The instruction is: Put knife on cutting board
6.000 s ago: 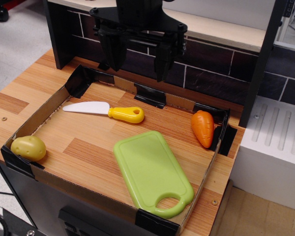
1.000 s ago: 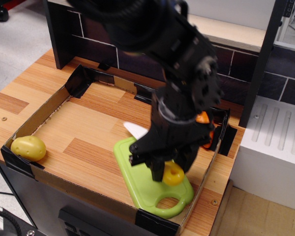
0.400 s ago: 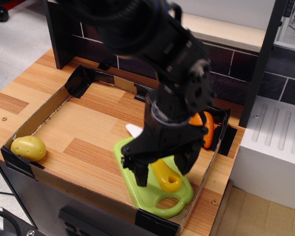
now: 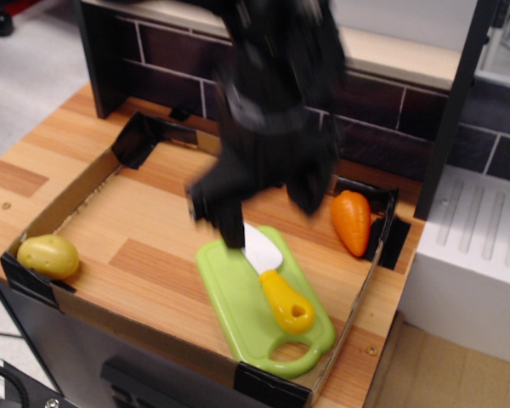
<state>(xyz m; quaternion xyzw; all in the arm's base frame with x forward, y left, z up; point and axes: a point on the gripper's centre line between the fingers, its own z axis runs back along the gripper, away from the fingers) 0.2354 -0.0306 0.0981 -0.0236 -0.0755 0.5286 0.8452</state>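
While motion blur smears the arm, the layout reads cleanly from the biggest item down:

Room: dark tiled back wall (image 4: 382,102) with pale grout lines, a light shelf top above it, grey floor at the upper left, a white ribbed block (image 4: 472,255) at the right.
Table: wood-grain top (image 4: 34,161) carrying a shallow cardboard tray (image 4: 85,183) whose corners are bound in black tape.
Gripper: black gripper (image 4: 268,208), blurred, raised above the tray, fingers spread and empty, clear of the knife.
Cutting board: light green cutting board (image 4: 229,293) flat in the tray's near right part, handle hole toward the near corner.
Knife: knife (image 4: 276,285) lying on the board, white blade pointing back, yellow handle toward the handle hole.
Carrot: orange toy carrot (image 4: 352,221) by the tray's right wall.
Potato: yellow-green toy potato (image 4: 48,255) in the near left corner, well apart from the board.
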